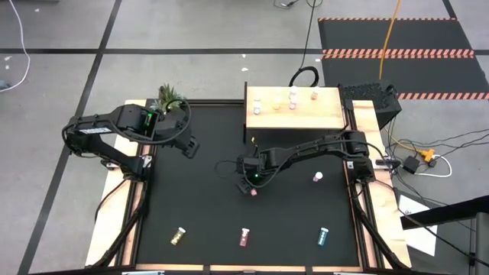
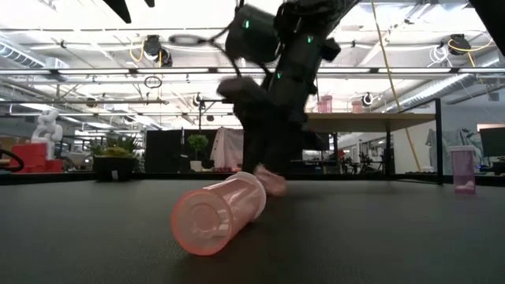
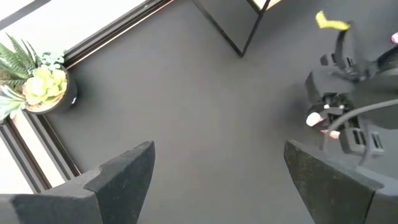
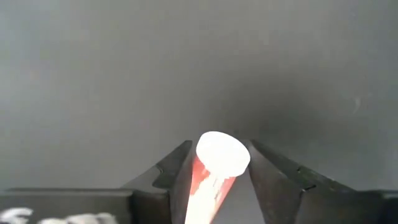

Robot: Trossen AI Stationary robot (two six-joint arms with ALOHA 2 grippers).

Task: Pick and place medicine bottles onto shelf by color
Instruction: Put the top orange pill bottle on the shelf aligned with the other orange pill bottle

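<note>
Overhead view straight down, low view level across table (image 1: pixel 199 206), wrist views close, sharing its black top

Black table (image 1: pixel 199 198) holds 4 loose bottles; shelf (image 1: pixel 328 118) carries 4.

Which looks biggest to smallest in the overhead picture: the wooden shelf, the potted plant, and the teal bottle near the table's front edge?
1. The shelf, by far the largest.
2. The potted plant, clearly smaller.
3. The teal bottle, tiny.

All sit about equally far from the overhead camera, so the order is trustworthy.
</note>
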